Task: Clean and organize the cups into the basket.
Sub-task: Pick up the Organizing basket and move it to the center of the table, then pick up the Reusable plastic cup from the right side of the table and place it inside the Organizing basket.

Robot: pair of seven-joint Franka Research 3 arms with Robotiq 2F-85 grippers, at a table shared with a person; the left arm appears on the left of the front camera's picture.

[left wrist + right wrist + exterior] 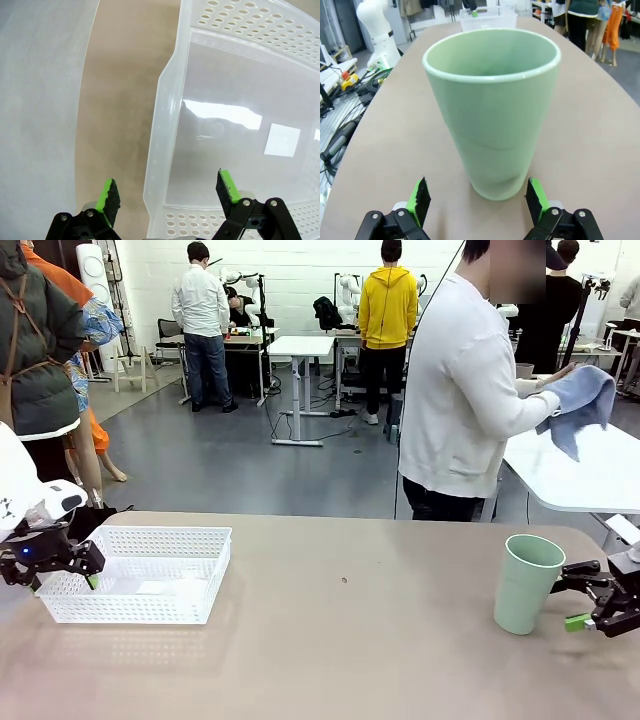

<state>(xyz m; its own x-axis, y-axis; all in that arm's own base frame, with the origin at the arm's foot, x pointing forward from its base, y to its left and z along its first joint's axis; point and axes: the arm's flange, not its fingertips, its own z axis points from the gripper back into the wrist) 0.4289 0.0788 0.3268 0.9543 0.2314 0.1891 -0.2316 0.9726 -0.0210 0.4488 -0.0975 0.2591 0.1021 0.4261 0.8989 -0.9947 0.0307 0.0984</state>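
Note:
A pale mint green cup [527,582] stands upright on the table at the right. My right gripper [572,598] is open just to its right at table height, apart from it. In the right wrist view the cup [492,110] rises just ahead of the open gripper [477,197], a green pad on either side of its base. The white perforated basket [150,540] sits at the left with nothing in it. My left gripper [80,575] is open at the basket's left end. In the left wrist view the left gripper [167,192] straddles the basket's wall [160,125].
A person [465,390] stands at the far side, turned toward a white side table [580,475], holding a blue cloth [585,400]. The tan tabletop [350,640] lies bare between basket and cup. Cables lie on the floor beside the table [350,100].

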